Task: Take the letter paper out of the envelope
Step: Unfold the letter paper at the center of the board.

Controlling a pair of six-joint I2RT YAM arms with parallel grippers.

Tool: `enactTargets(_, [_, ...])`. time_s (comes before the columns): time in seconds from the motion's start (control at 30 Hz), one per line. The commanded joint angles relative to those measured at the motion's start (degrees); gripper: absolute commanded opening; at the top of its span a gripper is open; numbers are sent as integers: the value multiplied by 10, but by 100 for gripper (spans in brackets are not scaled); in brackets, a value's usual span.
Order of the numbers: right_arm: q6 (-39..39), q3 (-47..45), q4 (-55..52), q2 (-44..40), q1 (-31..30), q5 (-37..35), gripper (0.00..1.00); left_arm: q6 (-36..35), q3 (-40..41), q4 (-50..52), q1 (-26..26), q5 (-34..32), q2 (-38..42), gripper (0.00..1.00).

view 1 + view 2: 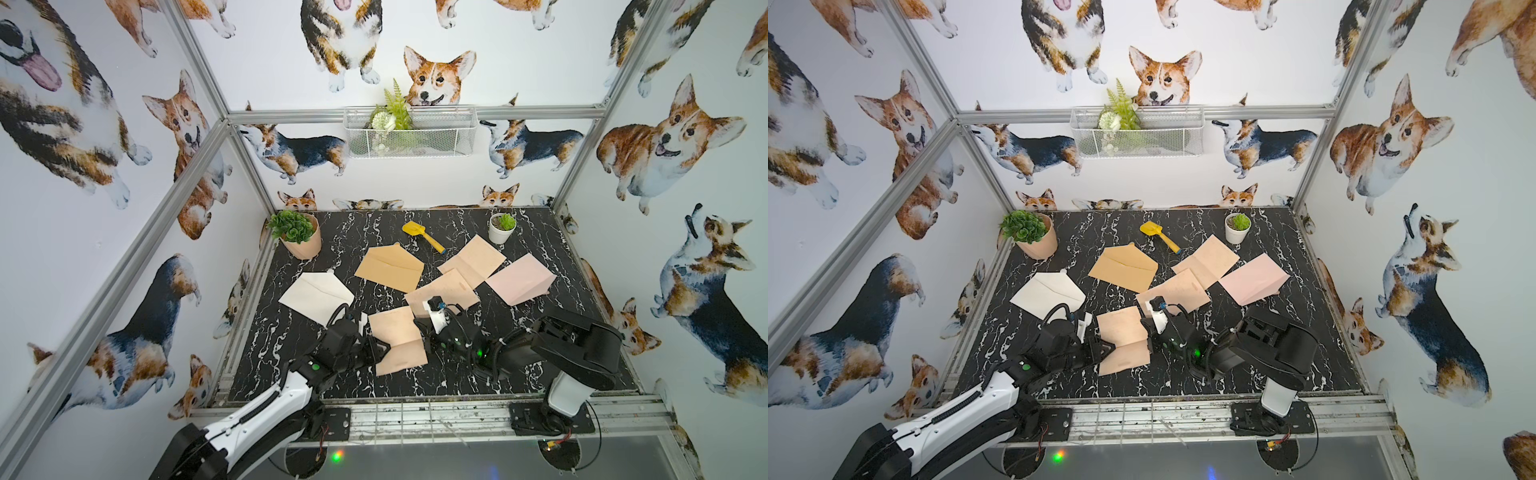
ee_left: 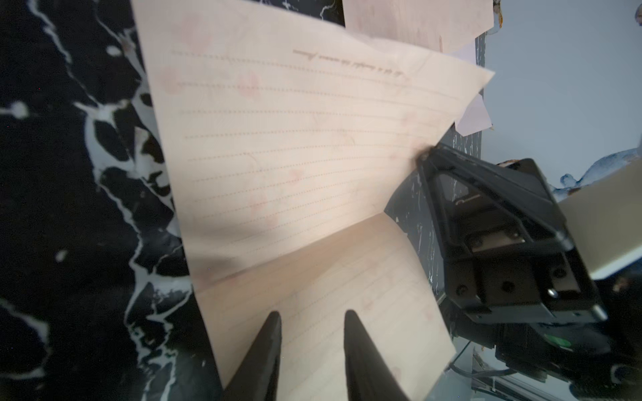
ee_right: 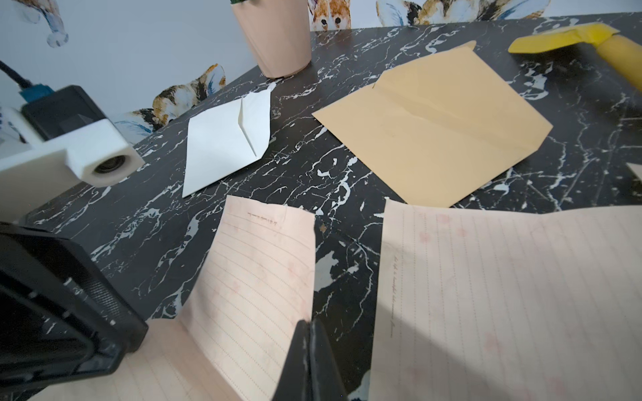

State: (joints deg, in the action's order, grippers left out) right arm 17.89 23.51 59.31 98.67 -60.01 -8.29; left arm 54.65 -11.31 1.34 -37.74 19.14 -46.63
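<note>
Peach letter paper (image 1: 395, 328) is lying half-unfolded on the worktop (image 1: 291, 353), its crease running from hand to hand. Right hand (image 3: 309, 324) is pinching its right edge, jaws closed. Left hand (image 2: 312, 314) is hovering slightly open over the near flap.

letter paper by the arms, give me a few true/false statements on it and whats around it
1. The letter paper lies outside every envelope, with a crease across its middle. True.
2. The right end effector is wide open above the paper. False: its jaws are shut on the paper's edge.
3. The left end effector has its fingers apart over the paper. True.
4. The yellow shovel lies on the white envelope. False: it lies on the bare table towards the back, apart from that envelope.
</note>
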Motion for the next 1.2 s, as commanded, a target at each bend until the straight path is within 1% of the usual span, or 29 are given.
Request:
enactTargets(0.0, [-7, -6, 34, 8, 0, -22, 0, 21, 1, -31, -25, -38, -7, 33])
enactTargets(0.2, [-2, -12, 38, 4, 0, -16, 0, 22, 13, -63, -39, -59, -51, 33])
enactTargets(0.3, [4, -10, 36, 3, 0, -10, 0, 15, 21, -88, -43, -71, -93, 34])
enactTargets(0.43, [8, -11, 39, 11, 0, -9, 0, 10, 17, -128, -51, -68, -155, 33])
enactTargets(0.67, [15, -11, 43, 26, 0, -3, 0, 3, -5, -184, -73, -65, -262, 30])
enactTargets(0.87, [9, -2, 0, 19, 0, -22, 0, 7, -24, -232, -90, -57, -332, 24])
enactTargets(0.9, [9, -4, -4, 13, 0, -29, 1, 9, -25, -238, -91, -59, -337, 23])
enactTargets(1.0, [5, -14, -29, -18, 0, -50, 12, 12, -26, -239, -94, -71, -335, 20])
enactTargets(1.07, [0, -16, -65, -46, 0, -61, 17, 11, -28, -230, -94, -79, -328, 20])
enactTargets(1.17, [-12, -9, -139, -94, 0, -75, 29, 4, -35, -206, -94, -87, -318, 19])
